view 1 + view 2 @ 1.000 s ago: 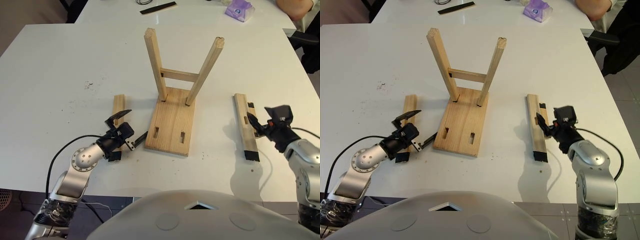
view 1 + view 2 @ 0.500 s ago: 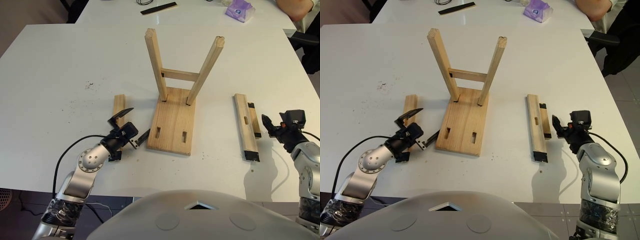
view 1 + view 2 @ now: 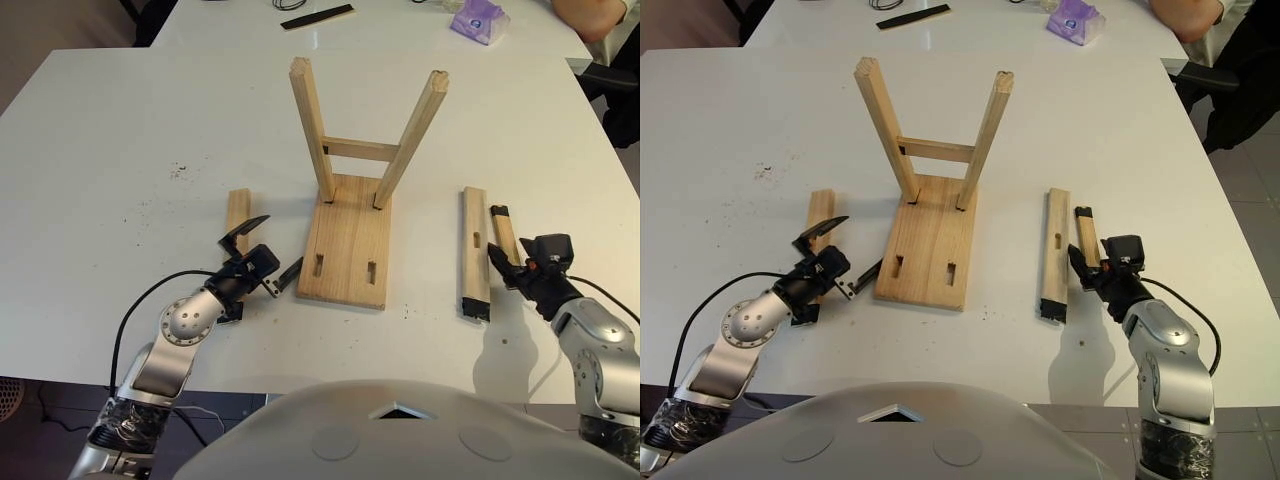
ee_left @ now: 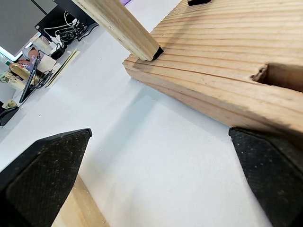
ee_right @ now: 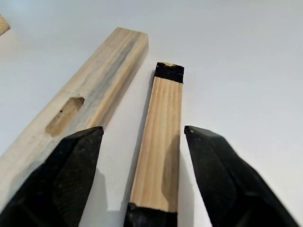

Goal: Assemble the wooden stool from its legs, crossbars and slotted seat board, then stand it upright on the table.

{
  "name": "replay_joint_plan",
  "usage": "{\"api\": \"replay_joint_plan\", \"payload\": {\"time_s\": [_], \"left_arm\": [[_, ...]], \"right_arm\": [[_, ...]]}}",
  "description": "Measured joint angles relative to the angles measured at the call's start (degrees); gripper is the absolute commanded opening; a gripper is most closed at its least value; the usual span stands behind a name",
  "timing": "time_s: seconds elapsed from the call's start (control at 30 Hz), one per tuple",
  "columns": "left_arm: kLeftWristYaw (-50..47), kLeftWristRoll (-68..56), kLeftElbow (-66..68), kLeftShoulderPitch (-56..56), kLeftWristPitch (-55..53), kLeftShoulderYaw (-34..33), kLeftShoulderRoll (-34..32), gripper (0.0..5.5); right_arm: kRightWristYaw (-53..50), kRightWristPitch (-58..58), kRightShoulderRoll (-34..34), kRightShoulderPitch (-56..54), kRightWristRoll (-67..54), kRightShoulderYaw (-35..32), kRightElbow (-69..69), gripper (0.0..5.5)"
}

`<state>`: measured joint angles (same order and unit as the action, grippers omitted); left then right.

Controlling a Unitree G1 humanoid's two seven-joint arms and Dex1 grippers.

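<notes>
- Seat board (image 3: 345, 245) lies flat on the white tabletop (image 3: 120, 120), slotted face up; ref pt for everything below.
- Board's far end: two legs (image 3: 311, 125) stand in it, splaying apart twd their tops, w/ a fitted crossbar (image 3: 358, 150) joining them low down.
- Board's near end: two empty slots (image 3: 316, 264) side by side.
- R of board, apart from it: loose leg (image 3: 473, 250) flat on the tabletop, roughly parallel to board's long edge, one slot in its upper face.
- Further R of board, just beyond that leg: loose crossbar (image 5: 158, 142), short, black ends, lying flat w/ a narrow gap btw it and the leg.
- R tool (image 5: 142, 131) sits at the crossbar's near end, part open, one finger each side, not gripping.
- L of board: loose leg (image 3: 237, 208) lying flat, its near end hidden by the L tool.
- L tool (image 3: 264, 250) is btw that piece and board's L edge, spread wide, holding nothing. One fingertip (image 4: 267, 161) is right by the board's edge; touching or not, can't tell.
</notes>
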<state>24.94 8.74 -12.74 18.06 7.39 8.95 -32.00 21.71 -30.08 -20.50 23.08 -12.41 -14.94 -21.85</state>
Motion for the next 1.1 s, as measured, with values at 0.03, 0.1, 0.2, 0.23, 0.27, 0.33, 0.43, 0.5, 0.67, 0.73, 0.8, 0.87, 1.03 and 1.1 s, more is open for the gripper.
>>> {"api": "replay_joint_plan", "payload": {"time_s": [0.03,0.1,0.2,0.23,0.27,0.33,0.43,0.5,0.67,0.73,0.8,0.87,1.03,1.1], "left_arm": [[0.00,0.03,0.01,-0.09,-0.04,0.02,0.04,5.37],[0.01,0.07,0.00,-0.26,-0.29,0.06,0.09,5.37],[0.06,-0.01,-0.07,-0.20,-0.61,0.09,0.18,5.40],[0.11,-0.04,-0.09,-0.01,-0.64,0.06,0.18,5.40],[0.15,-0.13,-0.10,0.07,-0.65,0.02,0.18,5.40],[0.29,-0.87,-0.31,0.19,-0.93,-0.15,0.20,5.40],[0.94,-2.47,-1.53,0.85,-2.79,-0.41,0.64,5.40],[1.99,-3.50,-2.94,1.24,-4.70,-0.33,0.93,5.40],[5.26,-11.06,-11.41,2.07,-10.83,-0.02,2.46,5.40],[6.14,-17.76,-17.47,1.42,-15.88,-1.87,3.29,5.40],[6.25,-23.54,-22.23,-0.85,-21.67,-6.29,2.83,5.40],[6.30,-30.41,-26.11,-5.74,-27.81,-11.31,0.85,5.40],[6.17,-45.93,-30.30,-14.11,-36.99,-16.31,-1.31,4.98],[5.48,-55.85,-30.78,-18.56,-40.74,-16.84,-1.30,4.61]], "right_arm": [[-0.03,0.86,0.02,0.34,0.05,0.10,0.54,3.16],[-0.27,1.47,0.80,0.87,-0.29,-0.12,2.09,3.16],[-0.85,2.88,1.65,0.76,-0.41,-0.35,3.55,2.73],[-1.06,3.12,1.70,0.76,-0.40,-0.34,3.90,2.62],[-1.22,3.26,1.70,0.77,-0.38,-0.36,4.07,2.43],[-1.53,3.88,1.65,0.81,-0.17,-0.27,4.38,2.10],[-1.73,4.60,1.43,0.79,-0.04,0.07,4.84,1.71],[-2.16,4.34,1.43,0.28,-0.13,0.02,4.84,1.33],[-3.76,-1.25,1.16,-6.06,-1.63,-1.19,5.94,1.29],[-4.59,-3.74,-0.06,-12.38,-4.54,-4.25,6.03,1.29],[-3.88,-4.73,-2.68,-19.43,-8.47,-7.90,5.01,1.29],[-0.63,-6.77,-5.52,-25.58,-15.54,-10.70,2.00,1.29],[9.10,-14.57,-8.80,-29.25,-36.96,-12.65,-3.69,1.29],[14.35,-18.28,-11.18,-29.35,-45.68,-12.21,-5.07,1.29]]}}
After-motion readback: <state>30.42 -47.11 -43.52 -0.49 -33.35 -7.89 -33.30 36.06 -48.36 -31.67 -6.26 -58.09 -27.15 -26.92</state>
